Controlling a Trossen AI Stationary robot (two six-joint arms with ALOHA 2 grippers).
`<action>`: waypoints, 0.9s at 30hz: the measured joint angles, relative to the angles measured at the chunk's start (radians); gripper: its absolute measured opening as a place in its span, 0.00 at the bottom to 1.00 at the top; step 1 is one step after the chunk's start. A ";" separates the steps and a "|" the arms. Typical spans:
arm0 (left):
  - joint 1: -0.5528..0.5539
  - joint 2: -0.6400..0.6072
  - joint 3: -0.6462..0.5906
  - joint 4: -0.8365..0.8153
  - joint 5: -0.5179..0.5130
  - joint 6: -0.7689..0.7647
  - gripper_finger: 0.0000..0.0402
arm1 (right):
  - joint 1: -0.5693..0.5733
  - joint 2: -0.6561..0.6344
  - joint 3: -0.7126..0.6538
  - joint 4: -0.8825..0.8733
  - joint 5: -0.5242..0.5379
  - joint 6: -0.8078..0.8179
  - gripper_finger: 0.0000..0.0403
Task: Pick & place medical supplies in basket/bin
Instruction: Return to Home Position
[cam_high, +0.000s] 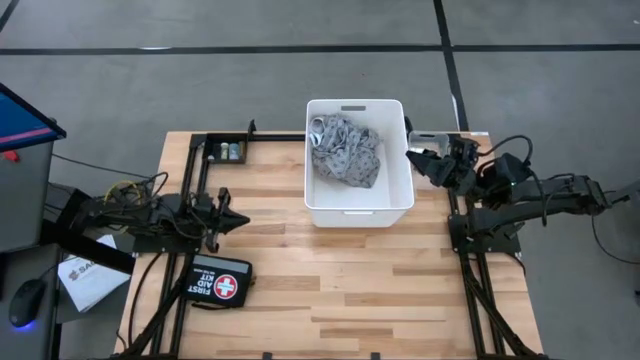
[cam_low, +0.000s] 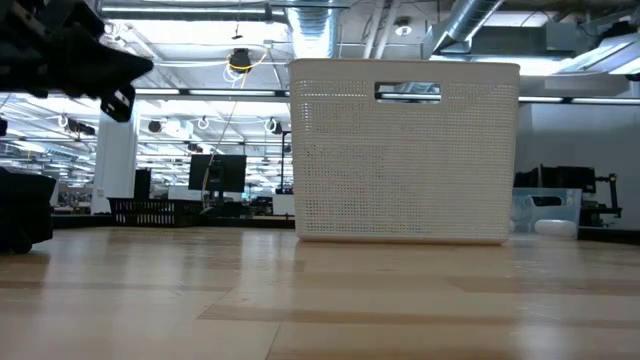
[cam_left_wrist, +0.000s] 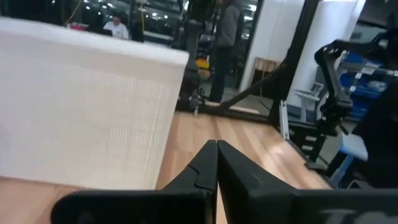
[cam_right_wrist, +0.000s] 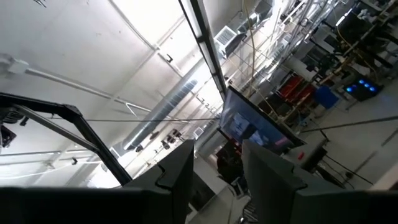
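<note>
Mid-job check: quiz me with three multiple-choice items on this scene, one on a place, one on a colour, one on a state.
1. Where does the black fabric pouch marked FIRST AID KIT lie? A on the floor; B on the wooden table beside the left arm; C on a shelf.
2. What colour is the large deep plastic tub? A white; B blue; C red.
3. The left gripper is: A open; B shut on a gauze roll; C shut, empty.
1 B: the high view shows it on the table. 2 A: its walls are white. 3 C: its fingers press together with nothing between.
</note>
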 joint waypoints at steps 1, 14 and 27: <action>0.010 0.000 -0.011 0.008 0.013 -0.005 0.00 | 0.000 0.005 0.006 0.003 0.000 -0.001 0.33; 0.128 0.000 -0.012 0.012 0.098 0.050 0.00 | 0.005 0.050 0.019 -0.005 0.000 0.000 0.33; 0.127 0.058 -0.013 0.013 0.073 0.045 0.00 | 0.005 0.105 0.024 0.018 -0.006 -0.091 0.33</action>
